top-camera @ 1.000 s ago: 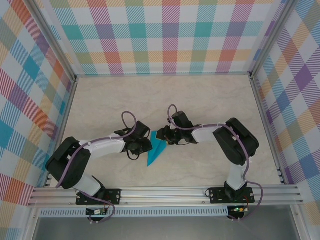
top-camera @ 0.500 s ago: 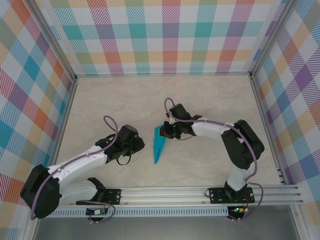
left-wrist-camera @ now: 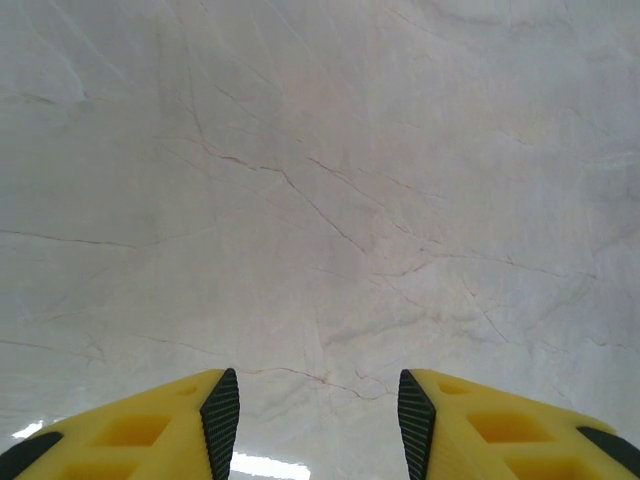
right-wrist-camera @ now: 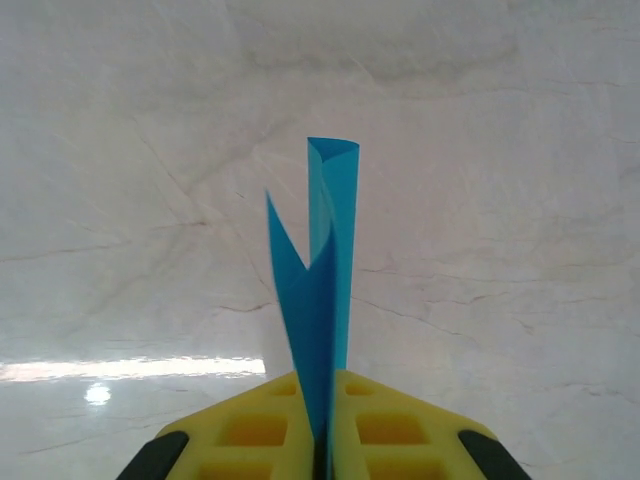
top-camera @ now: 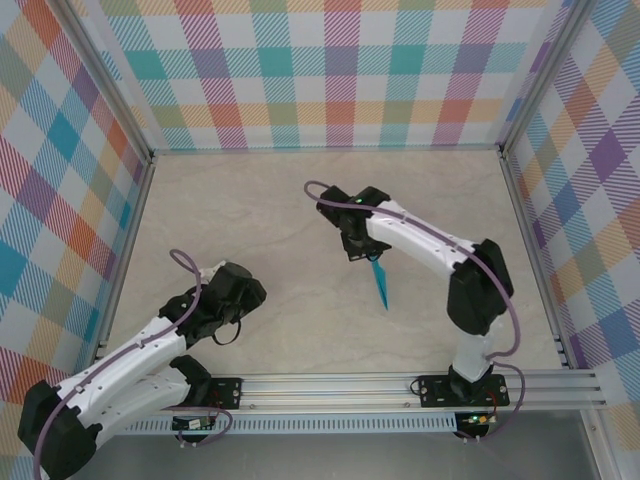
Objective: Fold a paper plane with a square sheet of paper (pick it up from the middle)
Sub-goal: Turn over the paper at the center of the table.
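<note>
The right gripper [right-wrist-camera: 322,432] is clamped on the paper plane [right-wrist-camera: 325,290], right of centre over the table [top-camera: 250,210]. With so narrow a pinch, the plane could slip or twist loose. The left gripper [left-wrist-camera: 320,415] is near left, its jaws apart and holding nothing.

Light bright, diffuse, from overhead. Top view sharp; arms [top-camera: 420,240] cast soft, faint shadows on table [top-camera: 250,210]. Right wrist view: white glare band low left; paper plane [right-wrist-camera: 325,300] in focus. Left wrist view: small glare patch at bottom edge.
</note>
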Motion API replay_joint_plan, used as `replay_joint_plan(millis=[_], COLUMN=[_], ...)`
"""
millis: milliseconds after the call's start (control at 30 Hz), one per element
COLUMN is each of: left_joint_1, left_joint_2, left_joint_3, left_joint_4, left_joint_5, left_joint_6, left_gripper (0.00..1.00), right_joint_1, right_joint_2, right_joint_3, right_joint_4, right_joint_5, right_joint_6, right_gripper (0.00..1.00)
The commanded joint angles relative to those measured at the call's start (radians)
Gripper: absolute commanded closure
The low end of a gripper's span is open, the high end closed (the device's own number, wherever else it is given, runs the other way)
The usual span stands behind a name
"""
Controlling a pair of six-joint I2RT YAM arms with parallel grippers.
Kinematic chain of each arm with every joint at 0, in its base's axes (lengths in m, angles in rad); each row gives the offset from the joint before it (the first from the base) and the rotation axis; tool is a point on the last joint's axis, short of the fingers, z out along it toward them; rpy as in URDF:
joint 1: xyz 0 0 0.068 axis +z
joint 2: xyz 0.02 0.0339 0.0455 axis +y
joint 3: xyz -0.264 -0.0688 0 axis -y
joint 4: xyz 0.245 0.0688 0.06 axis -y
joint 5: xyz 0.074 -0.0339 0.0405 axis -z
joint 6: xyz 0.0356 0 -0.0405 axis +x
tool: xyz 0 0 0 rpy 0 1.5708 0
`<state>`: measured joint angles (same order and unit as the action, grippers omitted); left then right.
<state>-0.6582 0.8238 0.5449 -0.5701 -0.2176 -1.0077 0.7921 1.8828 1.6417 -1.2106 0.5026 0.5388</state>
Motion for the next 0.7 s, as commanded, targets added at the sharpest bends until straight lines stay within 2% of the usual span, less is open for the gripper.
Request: replay_joint_plan(millis=[0,167,300,367,400,533,600,667], left_joint_1=[0.014,0.014,0.014,0.015,0.016,0.017,0.017,0.017], left_joint_2=[-0.041,-0.098,-0.131,-0.142,-0.146,-0.138,-0.121,-0.103], left_joint_3=[0.015,-0.003,-0.020,-0.025,-0.026,-0.048,-0.055,-0.056], left_joint_4=[-0.091,-0.114,-0.110,-0.107,-0.106,-0.050,-0.019,0.007], left_joint_5=[-0.077,-0.088,-0.072,-0.064,-0.060,-0.010,0.019,0.045], left_joint_6=[-0.034,-0.061,-0.077,-0.077,-0.076,-0.064,-0.062,-0.053], left_gripper=[0.52,0.51,0.51,0.51,0.51,0.50,0.49,0.49], right_joint_1=[0.076,0.173,0.206,0.204,0.203,0.178,0.145,0.096], right_joint_2=[0.158,0.421,0.475,0.422,0.373,0.126,0.013,-0.082], right_joint_3=[0.105,0.344,0.415,0.370,0.325,0.100,-0.030,-0.171], right_joint_4=[-0.178,-0.215,-0.080,0.020,0.079,0.282,0.379,0.469], right_joint_5=[0.074,-0.058,-0.319,-0.412,-0.451,-0.525,-0.577,-0.651], right_joint_6=[0.051,0.103,0.080,0.070,0.059,0.026,0.018,0.019], right_gripper=[0.88,0.84,0.66,0.57,0.48,0.23,0.20,0.22])
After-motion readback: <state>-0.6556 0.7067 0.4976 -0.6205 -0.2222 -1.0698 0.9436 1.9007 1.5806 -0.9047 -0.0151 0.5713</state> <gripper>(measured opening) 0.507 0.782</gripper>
